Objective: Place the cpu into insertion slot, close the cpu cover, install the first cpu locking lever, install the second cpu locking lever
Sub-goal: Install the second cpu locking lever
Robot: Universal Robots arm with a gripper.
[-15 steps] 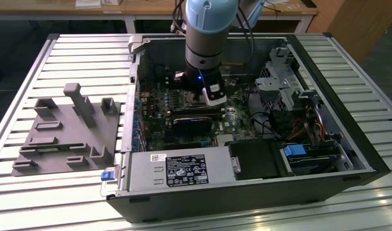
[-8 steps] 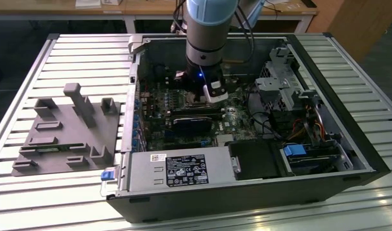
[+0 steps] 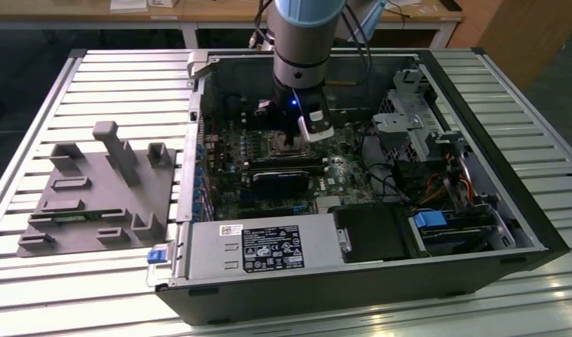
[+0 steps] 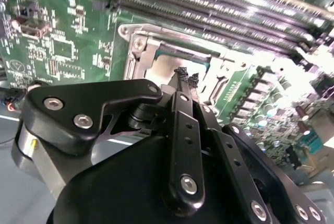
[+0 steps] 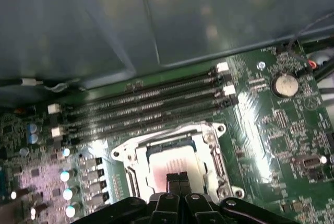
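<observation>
You see a grey fixture block (image 3: 98, 189) on the slatted table (image 3: 548, 140), left of the computer case (image 3: 361, 288) in the exterior view.

One green motherboard (image 5: 271, 130) lies in the open computer case (image 3: 510, 175). Beside the insertion slot (image 5: 172, 156), of which there is one, run four long black memory slots (image 5: 141, 106), side by side. One cpu (image 5: 169, 164) sits in that slot, and one cpu cover (image 5: 211, 140) frames it. One round silver coin battery (image 5: 285, 84) sits near the slots' ends. One gripper (image 5: 177, 178) hangs over the cpu.
</observation>
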